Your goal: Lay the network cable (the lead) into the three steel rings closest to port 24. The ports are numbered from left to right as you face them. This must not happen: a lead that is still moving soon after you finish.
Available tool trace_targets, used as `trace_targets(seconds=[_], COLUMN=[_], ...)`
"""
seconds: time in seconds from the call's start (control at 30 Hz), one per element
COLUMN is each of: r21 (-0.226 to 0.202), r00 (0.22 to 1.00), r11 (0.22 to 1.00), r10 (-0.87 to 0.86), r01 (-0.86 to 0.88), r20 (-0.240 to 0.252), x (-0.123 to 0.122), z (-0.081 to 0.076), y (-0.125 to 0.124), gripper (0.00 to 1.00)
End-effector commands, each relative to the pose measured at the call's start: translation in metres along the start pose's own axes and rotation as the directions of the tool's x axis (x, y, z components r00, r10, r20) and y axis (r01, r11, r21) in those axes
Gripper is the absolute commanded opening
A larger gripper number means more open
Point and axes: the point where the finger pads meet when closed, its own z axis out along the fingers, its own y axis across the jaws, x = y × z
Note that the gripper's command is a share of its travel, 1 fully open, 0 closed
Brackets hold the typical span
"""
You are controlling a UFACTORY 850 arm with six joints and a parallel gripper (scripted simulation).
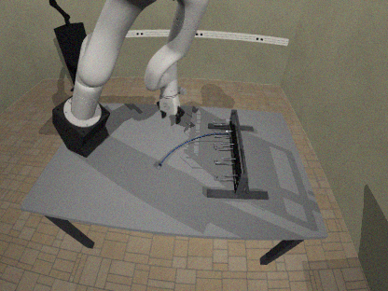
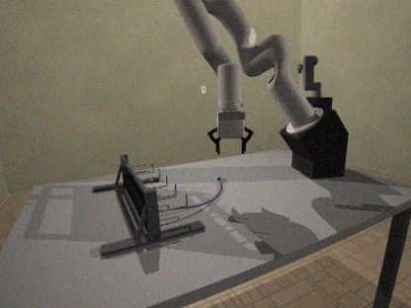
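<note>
A dark port panel (image 1: 239, 156) stands upright on two feet on the grey table, and also shows in the exterior view (image 2: 140, 202). Several steel rings (image 1: 223, 160) stick out of its face toward the arm. A blue network cable (image 1: 191, 145) is plugged in near the panel's far end and curves over the table to a free end (image 1: 159, 164); in the exterior view the cable (image 2: 205, 199) ends at a free tip (image 2: 218, 180). My gripper (image 1: 170, 113) hangs open and empty above the table, behind the cable, and also shows in the exterior view (image 2: 230, 146).
The arm's black base (image 1: 80, 127) stands at the table's back left corner. A dark box on a stand (image 1: 70, 44) is behind it. The panel's feet (image 1: 237, 193) jut out across the table.
</note>
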Motion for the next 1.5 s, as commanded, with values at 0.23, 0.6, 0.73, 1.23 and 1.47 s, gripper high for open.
trace_targets(seconds=[0.23, 0.6, 0.73, 1.23, 1.47], r21=[-0.006, -0.007, -0.007, -0.007, -0.007], r00=[1.000, 0.999, 0.999, 0.999, 0.999], r11=[1.000, 1.000, 1.000, 1.000, 1.000], r10=[-0.020, -0.029, -0.029, -0.029, -0.029], r01=[0.020, 0.029, 0.029, 0.029, 0.029], r20=[0.007, 0.016, 0.016, 0.016, 0.016], x=[-0.061, -0.082, -0.082, -0.082, -0.082], z=[0.006, 0.006, 0.006, 0.006, 0.006], y=[0.033, 0.040, 0.040, 0.040, 0.040], gripper=[1.00, 1.00, 0.00, 0.00, 0.00])
